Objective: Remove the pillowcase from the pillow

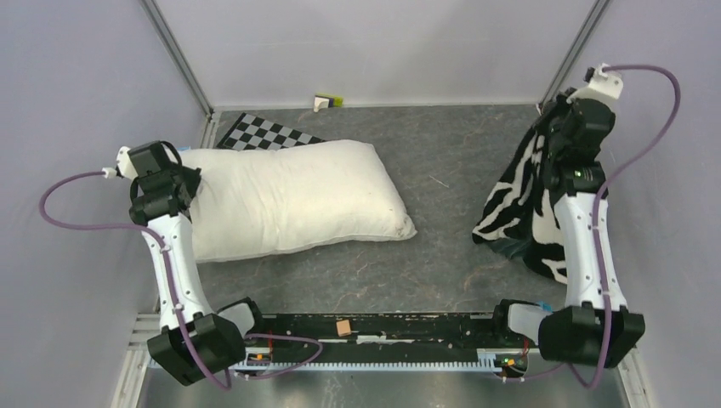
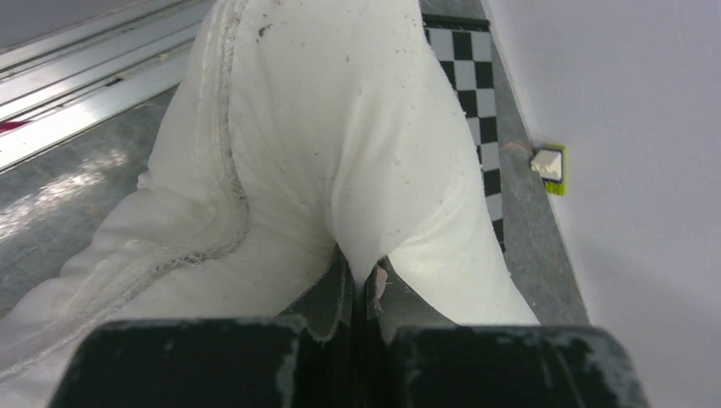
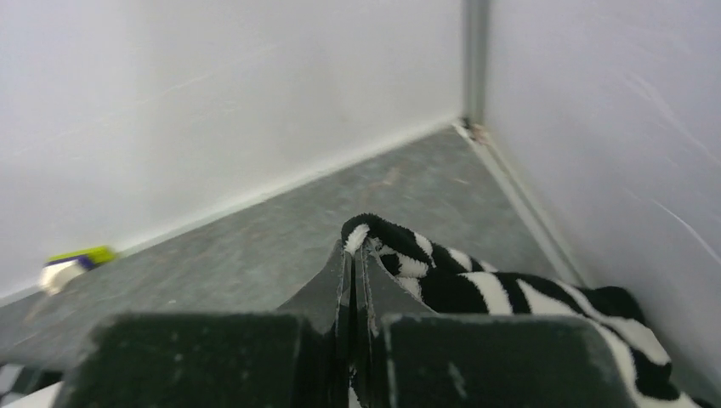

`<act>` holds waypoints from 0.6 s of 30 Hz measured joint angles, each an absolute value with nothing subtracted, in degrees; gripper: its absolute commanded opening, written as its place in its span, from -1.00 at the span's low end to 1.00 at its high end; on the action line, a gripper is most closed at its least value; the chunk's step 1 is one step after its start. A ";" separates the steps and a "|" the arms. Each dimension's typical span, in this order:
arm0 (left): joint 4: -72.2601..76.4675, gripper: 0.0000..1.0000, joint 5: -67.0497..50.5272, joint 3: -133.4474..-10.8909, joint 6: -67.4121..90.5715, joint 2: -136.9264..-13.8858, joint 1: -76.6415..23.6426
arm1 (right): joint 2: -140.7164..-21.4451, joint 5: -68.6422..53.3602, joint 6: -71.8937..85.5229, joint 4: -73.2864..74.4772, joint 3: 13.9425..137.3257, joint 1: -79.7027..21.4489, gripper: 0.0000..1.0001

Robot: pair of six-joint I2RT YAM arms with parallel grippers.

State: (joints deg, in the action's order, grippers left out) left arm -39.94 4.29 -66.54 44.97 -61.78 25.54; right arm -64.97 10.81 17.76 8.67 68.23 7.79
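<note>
The plain white pillow (image 1: 289,200) lies bare on the left half of the table. My left gripper (image 1: 189,189) is shut on a fold of the pillow (image 2: 340,153) at its left end; the left wrist view shows the gripper (image 2: 364,276) pinching white fabric. The zebra-striped pillowcase (image 1: 520,200) hangs in a bunch at the far right, fully apart from the pillow, its lower end on the table. My right gripper (image 1: 554,149) is shut on its upper edge and holds it up; the right wrist view shows the gripper (image 3: 355,248) clamped on striped cloth (image 3: 476,285).
A flat black-and-white checkerboard (image 1: 263,133) lies behind the pillow, partly under it. A small white and yellow-green block (image 1: 326,101) sits at the back wall. White walls enclose the table on three sides; the right arm is near the right wall.
</note>
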 measured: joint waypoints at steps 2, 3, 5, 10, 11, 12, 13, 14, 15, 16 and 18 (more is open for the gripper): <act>-39.81 -0.80 4.10 -67.83 44.64 -62.63 23.20 | -69.60 6.07 17.98 8.58 73.10 7.60 -0.38; -39.92 -0.55 3.92 -68.84 44.53 -63.42 22.09 | -71.59 3.64 18.04 8.60 75.57 7.53 0.34; -40.21 0.21 3.70 -71.09 44.03 -65.43 20.21 | -73.38 0.56 18.57 8.56 78.11 7.46 0.96; -40.32 0.88 3.86 -75.18 41.93 -68.36 17.47 | -71.26 -3.92 16.99 8.51 78.04 7.18 0.96; -40.51 0.89 3.88 -75.77 41.60 -68.34 16.64 | -69.82 -5.19 16.47 8.03 76.73 7.18 0.96; -40.69 0.90 3.86 -76.44 41.17 -68.25 15.53 | -68.47 -6.17 16.12 7.79 75.44 7.18 0.96; -40.73 0.90 3.81 -77.01 40.75 -68.18 14.46 | -66.54 -7.68 15.73 7.18 73.28 7.18 0.96; -40.91 0.90 3.75 -77.67 40.25 -68.16 12.93 | -64.93 -8.86 15.46 7.01 71.46 7.18 0.96; -41.01 0.89 3.44 -78.37 39.62 -68.03 10.87 | -63.11 -10.24 15.11 6.42 69.25 7.18 0.96; -41.01 0.89 2.61 -78.70 39.07 -67.77 9.26 | -61.30 -11.55 14.94 6.00 66.89 7.18 0.96; -41.06 0.90 0.64 -78.94 37.95 -66.87 4.84 | -57.98 -13.67 14.68 5.23 62.33 7.11 0.96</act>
